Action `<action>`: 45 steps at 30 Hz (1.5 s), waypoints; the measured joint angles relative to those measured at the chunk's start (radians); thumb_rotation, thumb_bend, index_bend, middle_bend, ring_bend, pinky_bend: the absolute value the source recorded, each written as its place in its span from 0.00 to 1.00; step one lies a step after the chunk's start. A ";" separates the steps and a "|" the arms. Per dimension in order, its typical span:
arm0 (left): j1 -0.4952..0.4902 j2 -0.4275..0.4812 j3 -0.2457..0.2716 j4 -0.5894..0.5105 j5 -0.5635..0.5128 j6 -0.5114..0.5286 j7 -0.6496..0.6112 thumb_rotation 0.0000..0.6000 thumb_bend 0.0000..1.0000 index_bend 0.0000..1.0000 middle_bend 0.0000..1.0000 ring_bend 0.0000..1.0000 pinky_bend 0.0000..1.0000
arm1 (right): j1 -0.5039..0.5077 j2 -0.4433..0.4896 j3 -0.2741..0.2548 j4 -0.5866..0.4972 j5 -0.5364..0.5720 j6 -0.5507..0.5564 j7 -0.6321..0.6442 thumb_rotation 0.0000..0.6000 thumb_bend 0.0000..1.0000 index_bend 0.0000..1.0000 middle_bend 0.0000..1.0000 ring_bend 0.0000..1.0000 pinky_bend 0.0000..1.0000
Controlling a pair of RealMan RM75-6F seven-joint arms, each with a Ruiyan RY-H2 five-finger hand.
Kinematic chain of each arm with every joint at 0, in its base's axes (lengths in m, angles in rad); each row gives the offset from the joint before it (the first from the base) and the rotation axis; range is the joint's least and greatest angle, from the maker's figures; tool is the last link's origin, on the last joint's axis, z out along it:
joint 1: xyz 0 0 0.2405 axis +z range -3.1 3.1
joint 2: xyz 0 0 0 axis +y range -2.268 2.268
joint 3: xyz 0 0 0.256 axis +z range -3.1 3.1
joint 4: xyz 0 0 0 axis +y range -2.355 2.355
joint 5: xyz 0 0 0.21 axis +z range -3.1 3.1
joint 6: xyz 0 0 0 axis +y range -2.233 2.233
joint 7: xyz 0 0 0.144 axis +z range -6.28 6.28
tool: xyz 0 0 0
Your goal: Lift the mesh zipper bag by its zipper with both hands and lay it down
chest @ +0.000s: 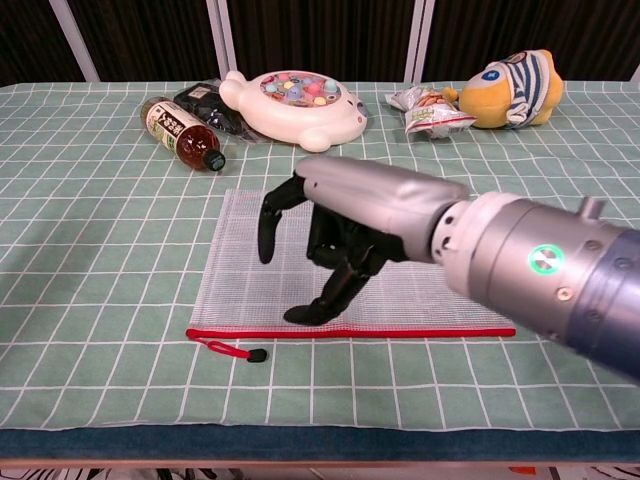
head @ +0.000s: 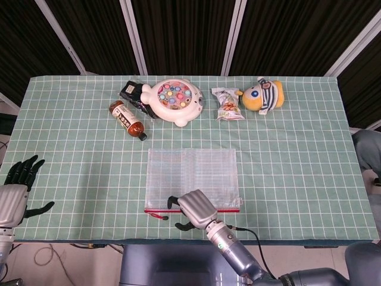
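Note:
The clear mesh zipper bag (head: 191, 170) (chest: 240, 270) lies flat in the middle of the green checked table, its red zipper (head: 229, 210) (chest: 430, 332) along the near edge. A red pull cord (head: 156, 215) (chest: 232, 349) trails at the near left corner. My right hand (head: 190, 208) (chest: 335, 235) hovers over the near left part of the bag, its fingers spread and pointing down, holding nothing. My left hand (head: 16, 189) stays at the table's left edge, far from the bag, with its fingers apart; the chest view does not show it.
Along the far side stand a brown bottle (head: 127, 119) (chest: 181, 133), a black packet (head: 131, 94), a white fishing toy (head: 176, 101) (chest: 300, 106), a snack packet (head: 228, 103) (chest: 428, 110) and a yellow striped plush (head: 264, 96) (chest: 515, 76).

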 measured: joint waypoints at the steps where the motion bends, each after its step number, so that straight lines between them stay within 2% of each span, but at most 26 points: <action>1: -0.001 0.000 0.000 0.000 -0.001 -0.001 -0.002 1.00 0.05 0.00 0.00 0.00 0.00 | 0.008 -0.025 0.000 0.016 0.014 0.005 -0.008 1.00 0.30 0.45 1.00 1.00 1.00; 10: -0.004 0.005 -0.001 -0.001 -0.004 -0.011 -0.021 1.00 0.05 0.00 0.00 0.00 0.00 | 0.060 -0.183 -0.003 0.169 0.100 0.035 -0.045 1.00 0.37 0.48 1.00 1.00 1.00; 22: -0.006 0.004 -0.005 0.005 -0.008 -0.009 -0.028 1.00 0.05 0.00 0.00 0.00 0.00 | 0.097 -0.334 0.007 0.354 0.164 0.033 -0.037 1.00 0.41 0.52 1.00 1.00 1.00; 34: -0.007 0.007 -0.006 0.003 -0.018 -0.018 -0.038 1.00 0.05 0.00 0.00 0.00 0.00 | 0.115 -0.411 0.015 0.471 0.183 0.017 -0.021 1.00 0.42 0.52 1.00 1.00 1.00; 45: -0.006 0.010 -0.006 0.000 -0.020 -0.018 -0.044 1.00 0.05 0.00 0.00 0.00 0.00 | 0.112 -0.438 0.027 0.503 0.161 0.023 0.005 1.00 0.42 0.52 1.00 1.00 1.00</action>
